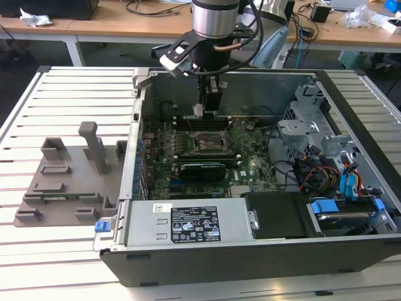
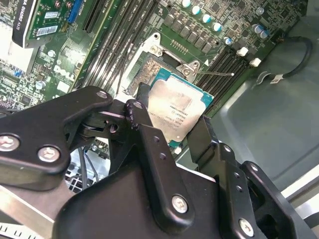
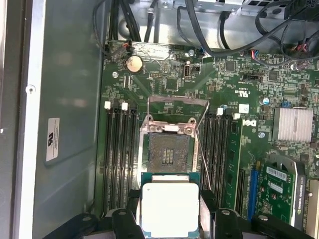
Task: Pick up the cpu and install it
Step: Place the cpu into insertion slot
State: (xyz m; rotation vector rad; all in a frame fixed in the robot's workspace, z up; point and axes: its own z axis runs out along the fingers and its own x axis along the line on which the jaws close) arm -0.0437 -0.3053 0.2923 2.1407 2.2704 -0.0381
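Gripper clamped on cpu, just above open socket, motherboard inside computer case

Bright, even lighting throughout. Glare whitens the cpu top in the first wrist view; soft shadows lie inside the case.

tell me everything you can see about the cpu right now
The cpu is a flat square chip with a pale silver metal top, faint print and a thin green border. The black end effector grips it on two opposite sides, holding it above the motherboard, close to the open socket, not seated in it.
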